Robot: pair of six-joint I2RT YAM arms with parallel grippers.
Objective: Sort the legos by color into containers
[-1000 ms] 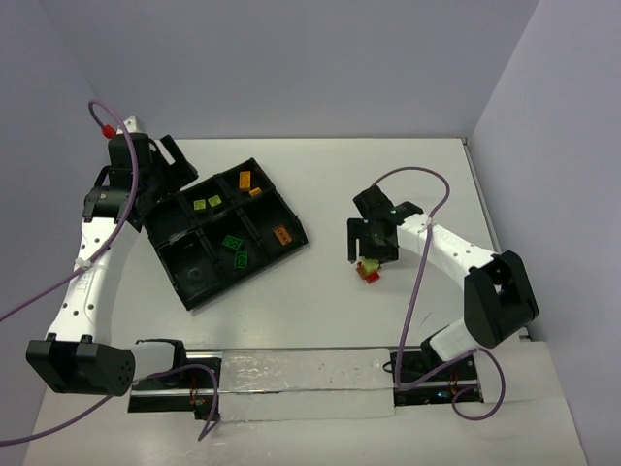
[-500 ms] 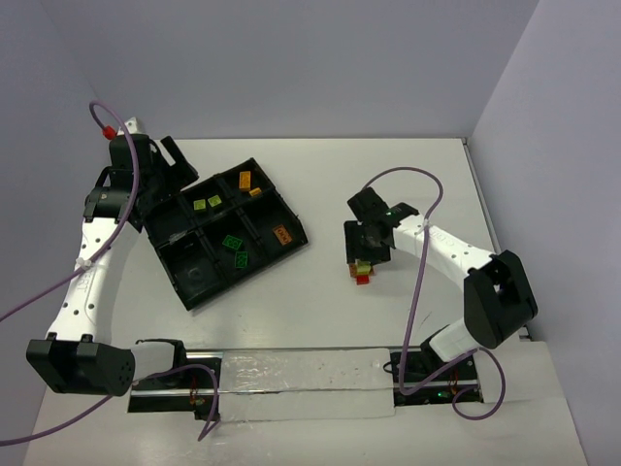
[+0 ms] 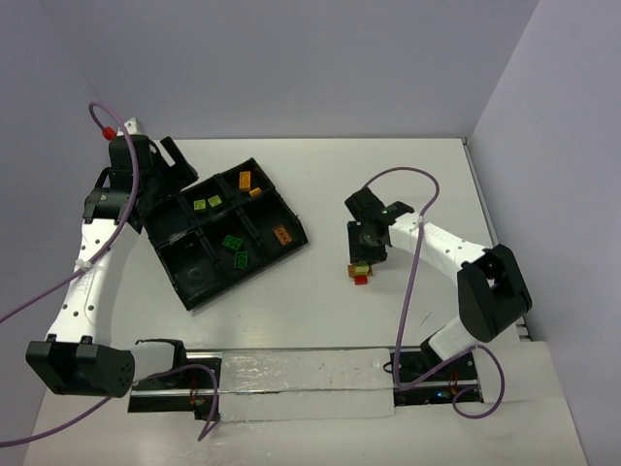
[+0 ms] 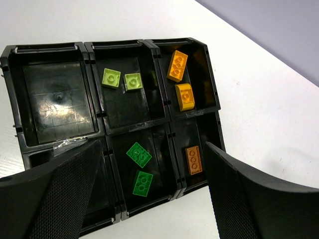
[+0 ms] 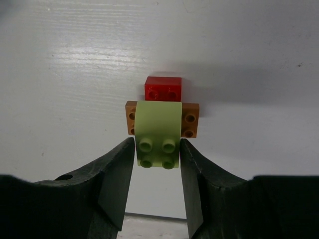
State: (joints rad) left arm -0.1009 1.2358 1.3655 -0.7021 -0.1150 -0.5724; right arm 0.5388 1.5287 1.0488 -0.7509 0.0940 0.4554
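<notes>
On the white table lies a small cluster of legos (image 3: 360,272): a yellow-green brick (image 5: 158,134) on an orange plate (image 5: 191,119), with a red brick (image 5: 163,88) in front. My right gripper (image 5: 157,149) is shut on the yellow-green brick, both fingers against its sides. The black tray (image 4: 57,102) of containers sits at the left (image 3: 194,275). It holds two yellow-green legos (image 4: 111,78), three orange ones (image 4: 177,65) and two green ones (image 4: 139,155), each colour apart. My left gripper (image 4: 152,147) hangs open above the tray, holding nothing.
The tray lies at an angle, its far corner close to the left arm (image 3: 107,209). A purple cable (image 3: 412,180) loops over the right arm. A clear strip (image 3: 301,383) runs along the near edge between the arm bases.
My right gripper has come down over the cluster and closed from open onto the yellow-green brick. The cluster has shifted slightly left. The left arm has not moved.
</notes>
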